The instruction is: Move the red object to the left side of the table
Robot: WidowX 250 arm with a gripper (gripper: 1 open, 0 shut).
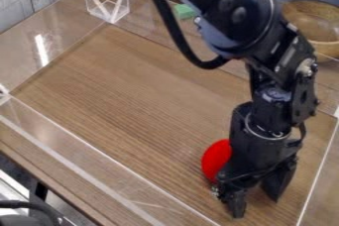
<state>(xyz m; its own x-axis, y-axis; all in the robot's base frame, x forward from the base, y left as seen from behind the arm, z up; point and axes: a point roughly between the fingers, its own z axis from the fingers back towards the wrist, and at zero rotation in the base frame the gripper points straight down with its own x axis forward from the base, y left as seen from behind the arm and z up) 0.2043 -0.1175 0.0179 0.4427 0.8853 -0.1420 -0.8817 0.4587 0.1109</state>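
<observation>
The red object (215, 157) is a small red piece lying on the table (119, 101) near its front right corner, and the arm hides its right half. My gripper (256, 197) points straight down at the tabletop just to the right of it. The dark fingers (240, 202) stand spread apart, open. Whether the left finger touches the red object I cannot tell. Nothing is held.
Low clear acrylic walls (79, 146) border the tabletop on the front and left. A round wooden bowl (311, 24) stands at the back right. A clear acrylic stand (106, 7) sits at the back left. The black arm (225, 22) reaches over the right half.
</observation>
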